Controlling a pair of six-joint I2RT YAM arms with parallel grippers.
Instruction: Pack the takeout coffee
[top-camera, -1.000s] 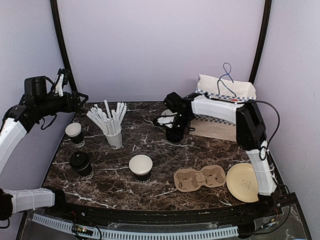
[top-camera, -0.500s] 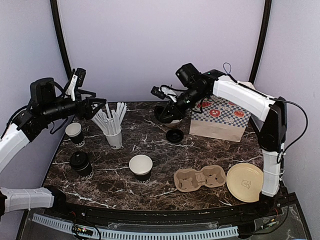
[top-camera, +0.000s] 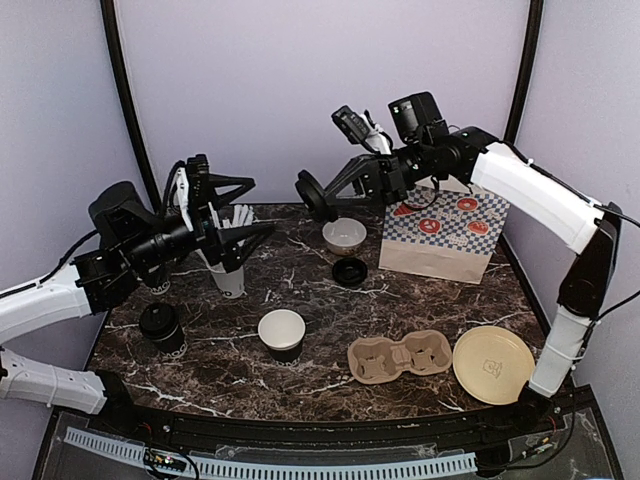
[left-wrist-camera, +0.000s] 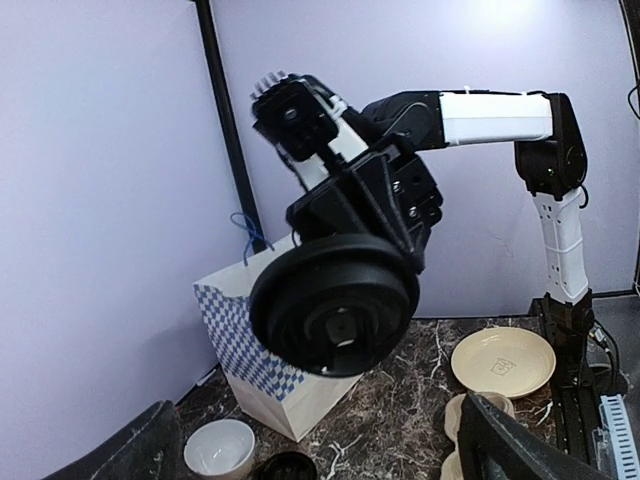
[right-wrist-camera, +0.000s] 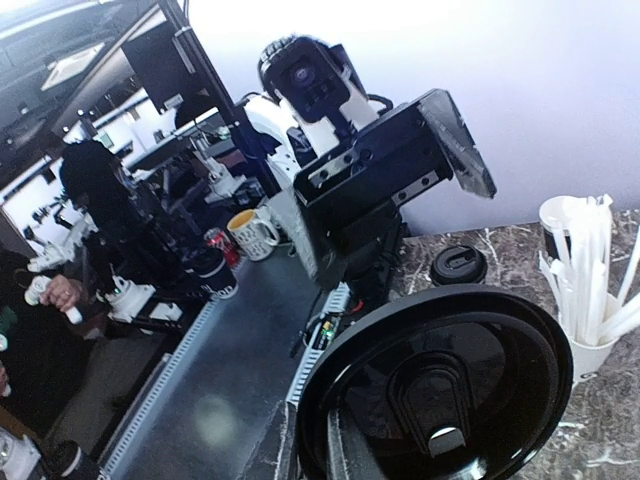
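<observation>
Black plastic is what the right gripper (top-camera: 322, 188) has pinched: a round lid (top-camera: 304, 190), held on edge in the air at the upper middle of the overhead frame. It hangs above the dark marble table (top-camera: 320, 388), up and left of the white bowl (top-camera: 344, 235). Seen from the left wrist, that lid faces the camera with the right gripper clamped on it from above. In the right wrist view it fills the lower right corner.

The left gripper (top-camera: 262, 204) hangs at left centre of the overhead frame. Its fingers are spread wide with nothing between them, and it points toward the held lid but stays apart from it. It partly covers the cup of white sticks (top-camera: 229, 275).

On the table a second lid (top-camera: 350, 270) lies flat just below the bowl, near the checked paper bag (top-camera: 440, 240). An open black cup (top-camera: 282, 333), white inside, stands at lower centre. A lidded cup (top-camera: 161, 325) stands at lower left. At lower right sits the cardboard carrier (top-camera: 400, 357), with a pale plate (top-camera: 490, 363) just beside it
</observation>
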